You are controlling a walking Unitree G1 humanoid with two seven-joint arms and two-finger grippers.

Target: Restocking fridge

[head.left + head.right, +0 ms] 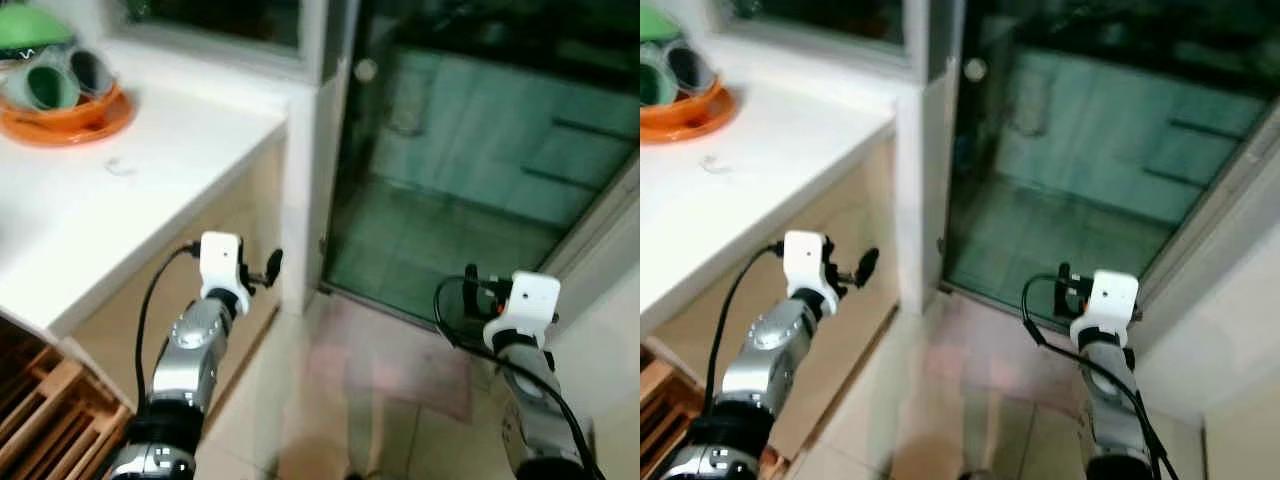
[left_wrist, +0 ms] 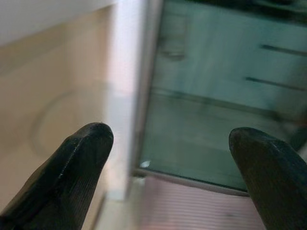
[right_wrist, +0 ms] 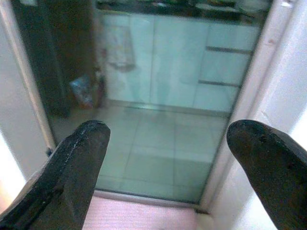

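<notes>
1. The robot stands facing a glass door (image 1: 470, 150). A kitchen with pale cabinets (image 3: 192, 57) shows beyond it. No fridge can be made out, nor anything to stock it with, so the task seems to be at the walking stage.
2. The left claw (image 2: 168, 158) is held forward at waist height, just beside the white surface (image 1: 120, 210) and its beige side panel. Its fingers (image 2: 72, 172) stand wide apart and hold nothing.
3. The right claw (image 3: 168, 158) is raised the same way, pointing at the glass door near its right frame. Its fingers (image 3: 268, 163) are also spread wide and empty.
4. Both arms probably sit tucked and level like this to stay clear of the surface's corner and the door frame while walking.
5. An orange bowl (image 1: 70, 115) holding green cups rests at the far left of the surface, well apart from either claw and likely no part of the job.
6. A pinkish mat (image 1: 400, 365) lies on the floor at the threshold, between the two arms.
</notes>
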